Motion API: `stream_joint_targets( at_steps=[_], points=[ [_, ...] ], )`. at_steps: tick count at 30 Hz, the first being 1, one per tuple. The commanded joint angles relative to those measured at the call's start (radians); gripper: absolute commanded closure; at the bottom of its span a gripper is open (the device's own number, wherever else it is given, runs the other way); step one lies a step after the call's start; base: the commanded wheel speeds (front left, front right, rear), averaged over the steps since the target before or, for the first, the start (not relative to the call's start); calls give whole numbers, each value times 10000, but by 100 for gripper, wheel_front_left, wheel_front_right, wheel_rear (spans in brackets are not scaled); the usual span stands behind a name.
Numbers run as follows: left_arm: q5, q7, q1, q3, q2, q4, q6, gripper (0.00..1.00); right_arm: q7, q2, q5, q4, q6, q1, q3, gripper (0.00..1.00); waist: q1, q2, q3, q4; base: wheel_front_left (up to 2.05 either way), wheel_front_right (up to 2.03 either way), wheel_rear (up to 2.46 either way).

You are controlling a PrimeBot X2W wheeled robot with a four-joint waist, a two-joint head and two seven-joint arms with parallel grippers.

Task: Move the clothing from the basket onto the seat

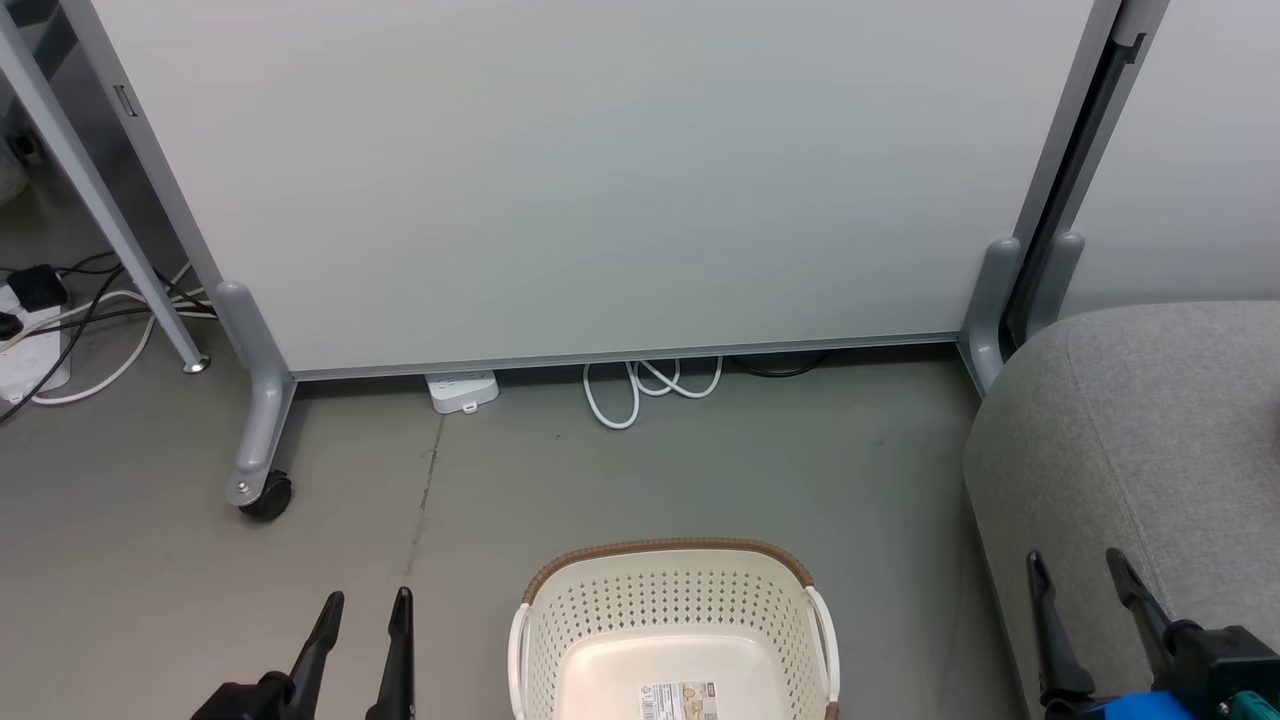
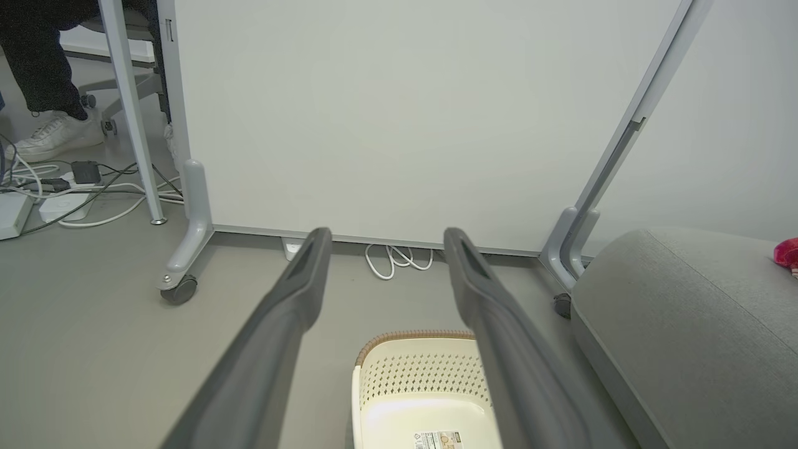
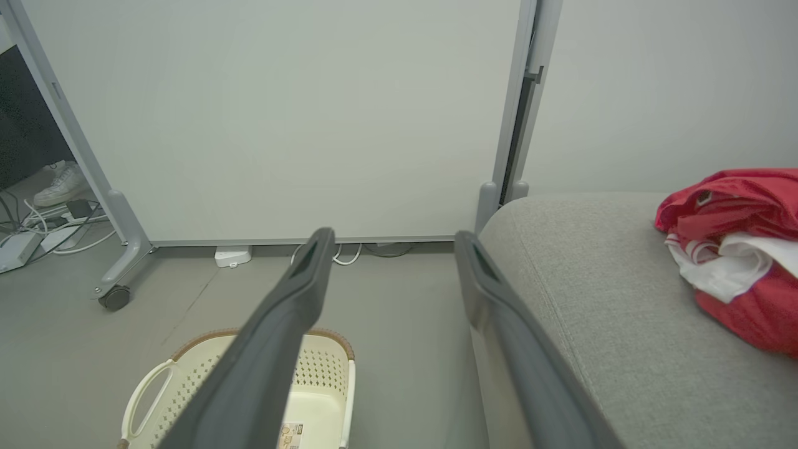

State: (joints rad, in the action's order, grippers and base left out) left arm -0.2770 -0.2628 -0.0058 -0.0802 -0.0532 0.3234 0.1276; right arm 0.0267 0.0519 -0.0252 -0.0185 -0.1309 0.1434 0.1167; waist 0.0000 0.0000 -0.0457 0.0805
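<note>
The cream basket (image 1: 672, 620) with a brown rim stands on the floor at the bottom centre; only a label shows inside it. It also appears below my fingers as the basket (image 2: 418, 386) and the basket (image 3: 312, 386). The grey seat (image 1: 1130, 440) fills the right side. Red clothing (image 3: 742, 249) with white trim lies bunched on the seat (image 3: 611, 299) at the far right; a red scrap of clothing (image 2: 787, 252) shows on the seat (image 2: 686, 324). My left gripper (image 1: 368, 605) hangs open left of the basket. My right gripper (image 1: 1078, 562) hangs open over the seat's front, holding nothing.
A pale wheeled partition (image 1: 600, 180) closes off the back, with a castor (image 1: 268, 494) at its left foot. A white power strip (image 1: 462, 390) and a coiled cable (image 1: 650, 385) lie under it. More cables (image 1: 60, 320) trail at the left. A person's white shoe (image 2: 56, 134) rests behind.
</note>
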Motion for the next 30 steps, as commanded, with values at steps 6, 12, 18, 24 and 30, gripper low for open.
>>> stream_joint_targets(
  at_steps=[6, 12, 18, 24, 30],
  points=[
    [-13, 46, 222, 10, 73, 318, -6, 100, -17, -40, -23, 439, 0, 40, -40, 100, 0, 0, -4, -10, 0, 0, 0],
    [-873, 289, 240, 124, 89, 372, -3, 100, -195, -51, -998, 794, 0, -188, 36, 100, 0, 0, 14, -39, 0, 0, 0],
    [-1932, 583, 121, 279, 79, 267, 0, 100, -274, -47, -2270, 915, 0, -374, 3, 100, 0, 0, 37, -77, 0, 0, 0],
    [-2917, 856, 15, 421, 71, 171, 3, 100, -350, -43, -3446, 1037, 0, -546, -21, 100, 0, 0, 61, -115, 0, 0, 0],
    [-3686, 1068, -74, 536, 64, 95, 5, 100, -425, -40, -4366, 1143, 1, -691, -28, 100, 0, 0, 81, -147, 0, 0, 0]
  ],
)
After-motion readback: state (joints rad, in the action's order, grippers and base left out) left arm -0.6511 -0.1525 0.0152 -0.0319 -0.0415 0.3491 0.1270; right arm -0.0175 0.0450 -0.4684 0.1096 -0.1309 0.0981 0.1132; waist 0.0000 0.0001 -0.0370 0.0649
